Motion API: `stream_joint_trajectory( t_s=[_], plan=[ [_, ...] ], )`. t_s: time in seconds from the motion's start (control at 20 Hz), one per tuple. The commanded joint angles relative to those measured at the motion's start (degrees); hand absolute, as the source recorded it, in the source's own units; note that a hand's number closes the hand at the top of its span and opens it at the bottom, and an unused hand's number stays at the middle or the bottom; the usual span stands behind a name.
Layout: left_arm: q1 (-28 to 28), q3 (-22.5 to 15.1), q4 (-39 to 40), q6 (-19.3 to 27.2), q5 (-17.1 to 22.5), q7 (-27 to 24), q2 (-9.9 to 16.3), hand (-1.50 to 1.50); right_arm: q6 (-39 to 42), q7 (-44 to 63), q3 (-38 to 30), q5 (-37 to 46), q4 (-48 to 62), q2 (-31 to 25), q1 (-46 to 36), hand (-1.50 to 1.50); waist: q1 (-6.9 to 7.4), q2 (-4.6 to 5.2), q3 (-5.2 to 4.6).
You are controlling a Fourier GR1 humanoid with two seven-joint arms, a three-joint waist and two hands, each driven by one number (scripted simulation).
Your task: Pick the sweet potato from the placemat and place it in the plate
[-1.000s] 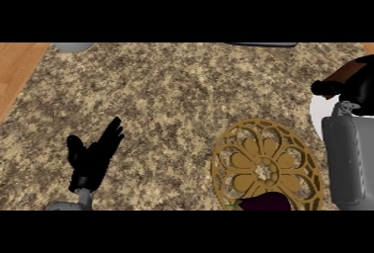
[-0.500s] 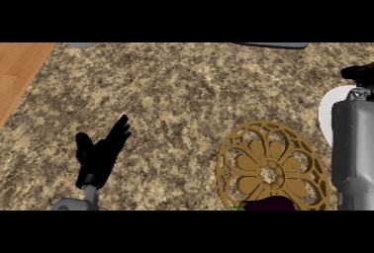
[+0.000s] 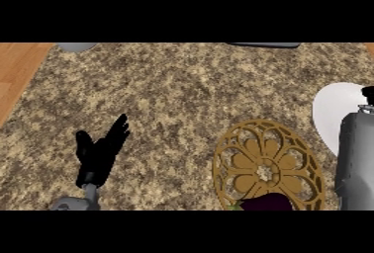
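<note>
1. A speckled brown-and-cream granite bench [image 3: 190, 99] fills most of the frame, with a strip of orange-brown wood [image 3: 16, 69] showing at the upper left.
2. A round golden placemat with an openwork flower pattern [image 3: 266, 168] lies at the lower right of the frame, flat on the bench.
3. A dark purple sweet potato [image 3: 269, 202] sits on the lower rim of that placemat, at the bottom edge of the frame; only its upper part shows, with a small green bit just beside it on the left.
4. A white round plate [image 3: 332, 116] lies at the right edge of the frame, just above and to the right of the placemat; part of it is covered by the forearm.
5. The robot's left hand [image 3: 99, 153], black, shows at the lower left of the frame, its fingers [image 3: 116, 131] straight and pointing up and to the right, holding nothing, well apart from the placemat.
6. The robot's right grey forearm [image 3: 355, 158] rises along the right edge of the frame, over the plate.
7. Of the right hand [image 3: 367, 94] only a small black piece shows at the right edge, above the forearm; I cannot tell whether it is spread or curled.
</note>
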Motion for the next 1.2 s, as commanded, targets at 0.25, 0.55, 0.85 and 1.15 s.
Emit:
stream_joint_trajectory(
  t_s=[0.25,0.55,0.85,1.15],
  plan=[
    [0.4,1.4,0.2,0.5,0.6,0.5,0.1,0.00,-17.2,12.2,-10.8,6.0,3.5,1.5,2.0,1.50,-1.72,-0.84,0.06],
    [2.2,1.0,-2.6,0.8,0.6,1.9,0.2,0.00,-25.8,7.2,-17.1,2.9,9.5,-1.4,4.0,1.50,-2.26,-1.37,0.11],
    [0.1,3.5,1.3,-0.2,2.0,1.3,0.9,0.00,-18.0,-0.2,-25.0,-14.8,23.0,-4.8,1.0,-1.50,-3.58,-1.44,0.12],
    [4.8,0.8,-2.1,1.5,-0.3,0.8,-0.5,0.00,-31.6,-15.2,-21.9,-31.7,34.2,-10.2,1.5,-1.50,-3.42,-1.87,0.14]
  ],
)
